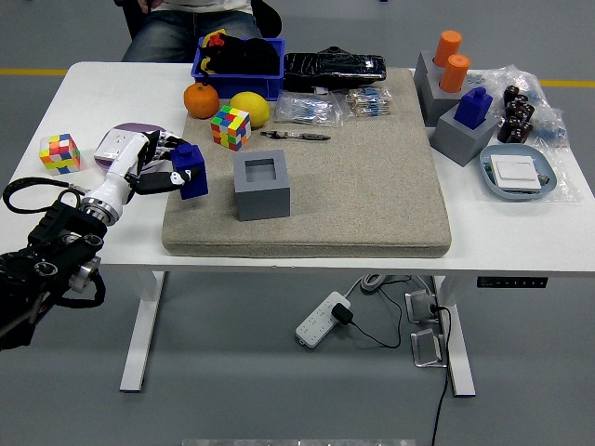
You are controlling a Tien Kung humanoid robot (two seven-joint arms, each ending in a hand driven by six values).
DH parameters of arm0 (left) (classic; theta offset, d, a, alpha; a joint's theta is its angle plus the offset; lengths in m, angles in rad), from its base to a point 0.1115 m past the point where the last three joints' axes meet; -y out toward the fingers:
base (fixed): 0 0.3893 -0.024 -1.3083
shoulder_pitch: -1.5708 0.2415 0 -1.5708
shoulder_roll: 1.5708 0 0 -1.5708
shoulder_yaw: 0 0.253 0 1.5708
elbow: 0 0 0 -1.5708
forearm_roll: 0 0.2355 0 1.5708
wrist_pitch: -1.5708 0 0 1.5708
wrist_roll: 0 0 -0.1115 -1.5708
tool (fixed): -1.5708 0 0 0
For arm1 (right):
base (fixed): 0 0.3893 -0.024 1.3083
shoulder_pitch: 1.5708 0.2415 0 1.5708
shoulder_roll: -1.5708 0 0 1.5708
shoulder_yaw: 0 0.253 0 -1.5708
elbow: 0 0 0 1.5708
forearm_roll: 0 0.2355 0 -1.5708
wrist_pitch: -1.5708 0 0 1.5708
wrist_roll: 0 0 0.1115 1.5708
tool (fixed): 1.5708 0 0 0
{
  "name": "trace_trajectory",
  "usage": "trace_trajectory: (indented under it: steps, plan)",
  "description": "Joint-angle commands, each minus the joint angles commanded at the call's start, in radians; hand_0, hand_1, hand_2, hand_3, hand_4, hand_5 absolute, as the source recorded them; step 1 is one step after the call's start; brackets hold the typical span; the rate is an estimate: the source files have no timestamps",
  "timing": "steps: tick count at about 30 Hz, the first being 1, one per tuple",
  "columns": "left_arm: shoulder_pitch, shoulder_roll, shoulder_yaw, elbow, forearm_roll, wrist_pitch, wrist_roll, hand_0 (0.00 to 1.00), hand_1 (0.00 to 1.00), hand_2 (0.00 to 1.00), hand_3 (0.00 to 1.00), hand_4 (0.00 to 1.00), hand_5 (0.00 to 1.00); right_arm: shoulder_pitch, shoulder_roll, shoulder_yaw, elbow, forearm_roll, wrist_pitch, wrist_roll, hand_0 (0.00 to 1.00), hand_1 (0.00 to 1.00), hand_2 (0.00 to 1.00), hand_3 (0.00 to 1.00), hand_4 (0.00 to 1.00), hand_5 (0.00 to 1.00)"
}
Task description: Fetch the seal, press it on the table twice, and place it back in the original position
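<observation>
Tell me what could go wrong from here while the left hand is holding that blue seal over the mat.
The left hand grips the blue seal at the mat's left edge, so a press might land half off it and tip. The empty grey holder sits close by; the seal could knock it when it goes back.
</observation>
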Motion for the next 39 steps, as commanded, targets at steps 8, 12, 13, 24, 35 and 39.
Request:
trace_trajectory:
  steps: [8,12,13,24,35,39]
  plan:
    - [0.021,-0.029,-0.009,0.001,-0.023,0.014,-0.018,0.663,0.456,0.39,0.496,0.715,0.002,0.003,-0.001,-0.006,0.003,0.003,0.0,0.001,0.861,0.794,0.765,0.764,0.839,0.529]
    - [0.03,-0.047,-0.006,0.013,-0.038,0.025,-0.033,0.663,0.456,0.39,0.496,0.715,0.002,0.004,0.0,-0.006,0.002,0.002,0.001,0.001,0.861,0.794,0.765,0.764,0.839,0.529]
    - [0.032,-0.05,-0.004,0.017,-0.042,0.027,-0.035,0.663,0.455,0.388,0.496,0.716,0.002,0.004,0.0,-0.007,0.002,0.003,0.001,0.001,0.861,0.795,0.766,0.764,0.839,0.529]
    - [0.048,-0.075,0.019,0.059,-0.09,0.065,-0.086,0.663,0.456,0.386,0.494,0.715,0.002,0.006,-0.006,-0.02,0.003,0.004,0.001,0.001,0.861,0.794,0.765,0.764,0.839,0.529]
    - [0.062,-0.099,0.065,0.086,-0.105,0.096,-0.111,0.663,0.455,0.385,0.493,0.713,0.002,0.007,-0.009,-0.029,0.003,0.006,0.001,0.0,0.861,0.794,0.766,0.764,0.839,0.529]
    - [0.065,-0.107,0.088,0.096,-0.111,0.102,-0.111,0.663,0.455,0.385,0.493,0.713,0.002,0.008,-0.009,-0.032,0.003,0.007,0.001,0.0,0.862,0.794,0.766,0.764,0.839,0.529]
